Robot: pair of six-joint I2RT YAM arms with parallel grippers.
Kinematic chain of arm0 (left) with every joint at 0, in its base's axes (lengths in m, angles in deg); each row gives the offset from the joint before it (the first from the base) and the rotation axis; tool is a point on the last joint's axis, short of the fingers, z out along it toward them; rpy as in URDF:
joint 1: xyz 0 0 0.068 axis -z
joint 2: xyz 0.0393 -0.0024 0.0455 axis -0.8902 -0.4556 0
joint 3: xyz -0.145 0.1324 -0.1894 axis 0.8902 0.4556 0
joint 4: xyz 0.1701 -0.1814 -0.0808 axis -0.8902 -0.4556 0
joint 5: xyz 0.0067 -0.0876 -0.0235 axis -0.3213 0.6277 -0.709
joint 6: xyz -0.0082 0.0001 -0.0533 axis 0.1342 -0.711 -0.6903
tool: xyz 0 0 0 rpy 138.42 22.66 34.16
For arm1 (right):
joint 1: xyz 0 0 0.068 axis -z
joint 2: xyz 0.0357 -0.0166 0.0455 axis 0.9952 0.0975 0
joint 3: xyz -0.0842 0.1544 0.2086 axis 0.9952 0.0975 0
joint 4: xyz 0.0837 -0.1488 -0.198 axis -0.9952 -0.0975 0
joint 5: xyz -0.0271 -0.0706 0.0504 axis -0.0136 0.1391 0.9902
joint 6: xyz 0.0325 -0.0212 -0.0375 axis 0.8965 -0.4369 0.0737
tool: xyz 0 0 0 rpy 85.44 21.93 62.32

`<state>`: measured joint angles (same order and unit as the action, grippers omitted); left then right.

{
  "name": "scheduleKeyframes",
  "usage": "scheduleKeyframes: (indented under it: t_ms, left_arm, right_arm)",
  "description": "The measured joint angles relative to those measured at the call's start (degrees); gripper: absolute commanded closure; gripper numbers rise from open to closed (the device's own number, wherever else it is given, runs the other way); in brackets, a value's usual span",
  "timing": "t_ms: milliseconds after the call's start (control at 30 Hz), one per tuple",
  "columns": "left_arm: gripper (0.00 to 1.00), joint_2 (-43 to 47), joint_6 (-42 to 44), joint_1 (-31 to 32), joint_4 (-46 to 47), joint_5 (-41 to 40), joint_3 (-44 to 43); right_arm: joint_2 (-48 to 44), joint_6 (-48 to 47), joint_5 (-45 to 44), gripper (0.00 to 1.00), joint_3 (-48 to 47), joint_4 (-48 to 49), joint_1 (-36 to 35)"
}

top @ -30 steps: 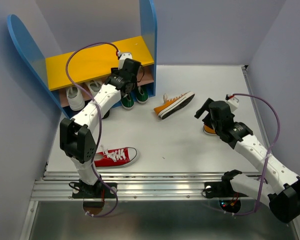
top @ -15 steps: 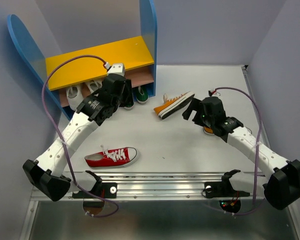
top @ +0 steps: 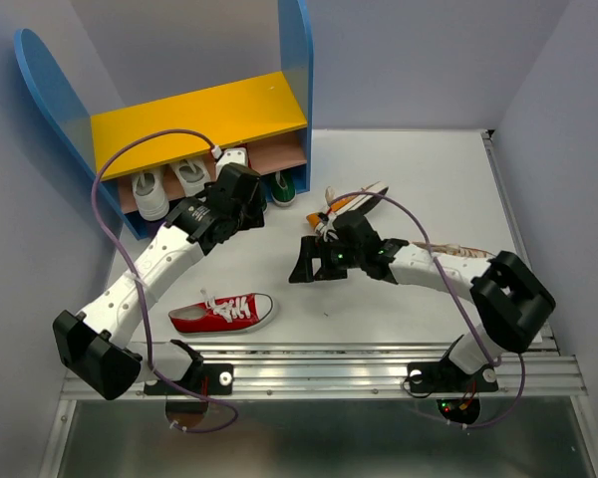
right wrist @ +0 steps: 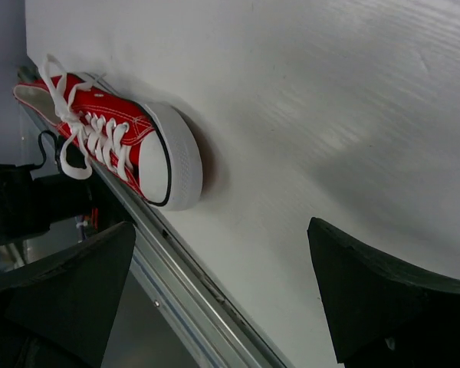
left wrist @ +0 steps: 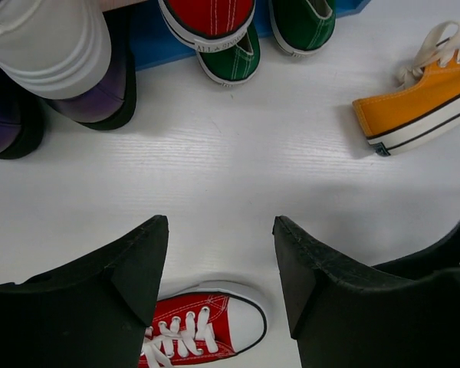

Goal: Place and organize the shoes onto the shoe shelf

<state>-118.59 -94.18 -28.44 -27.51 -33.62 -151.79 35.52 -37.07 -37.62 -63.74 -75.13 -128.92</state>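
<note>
Shoe (right wrist: pixel 115 146), red, lying ahead of wide-open right tool (right wrist: pixel 221 230), apart

Surface (top: pixel 429 169): white, faint wood grain, fills the middle of the top view.
Back wall (top: pixel 409 60): plain pale lilac, across the upper frame.
Side wall (top: pixel 568 129): same lilac, along the right edge.
Rail (top: pixel 329 363): ribbed aluminium strip bordering the white board's lower edge.
Panel (top: pixel 319 438): dull grey sheet, bottom of frame.

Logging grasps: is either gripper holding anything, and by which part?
Nothing is held; the left gripper and right gripper both stand open, empty.
</note>
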Motion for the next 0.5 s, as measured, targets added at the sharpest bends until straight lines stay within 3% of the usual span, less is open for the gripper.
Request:
scheduleKeyframes:
  t_ms: [233,500]
  left_arm:
    - [0.32,0.6,-1.4,0.0,1.1,-2.8,-1.2]
    - [0.32,1.9,-1.8,0.0,1.6,-3.2,-1.1]
  right_arm:
    - [11.1,1.7,10.0,0.00,-1.8,5.6,-2.6]
    - [18.6,3.1,18.1,0.10,-4.6,9.8,-6.5]
